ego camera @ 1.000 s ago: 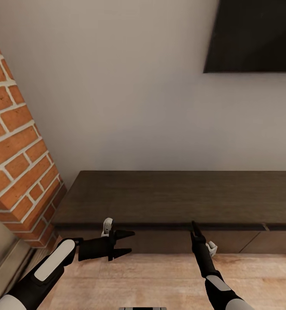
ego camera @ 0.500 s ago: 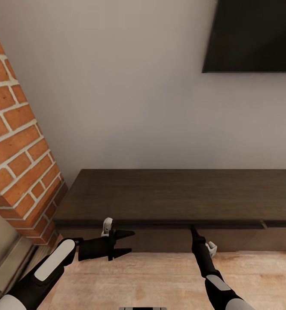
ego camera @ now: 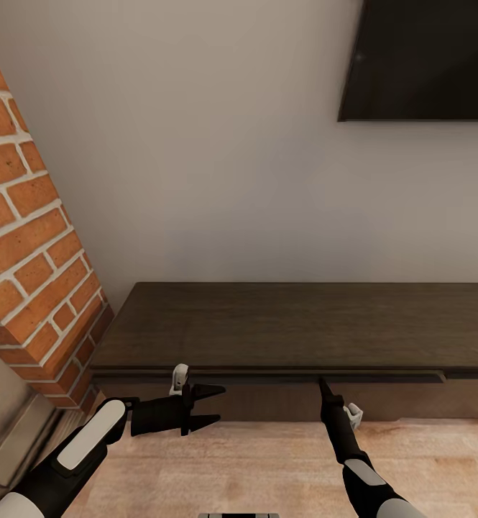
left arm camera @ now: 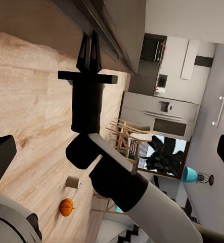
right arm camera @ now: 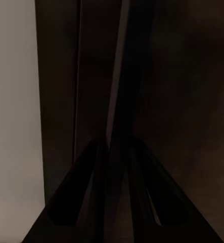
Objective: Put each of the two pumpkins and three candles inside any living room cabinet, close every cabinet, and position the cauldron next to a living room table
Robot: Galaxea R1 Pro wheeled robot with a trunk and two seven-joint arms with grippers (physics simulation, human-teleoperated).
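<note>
A brick column [ego camera: 30,237] (red, pale mortar) flanks a wall-mounted dark screen [ego camera: 425,61].

One cabinet [ego camera: 289,327]. One pumpkin [left arm camera: 66,207]. One candle [left arm camera: 72,182]. Two grippers: left [ego camera: 211,404], right [ego camera: 322,383]. One wall screen [ego camera: 425,61]. One brick column [ego camera: 30,237].

Dark brown cabinet [ego camera: 289,331] against wall; orange pumpkin [left arm camera: 66,206] on floor.
</note>
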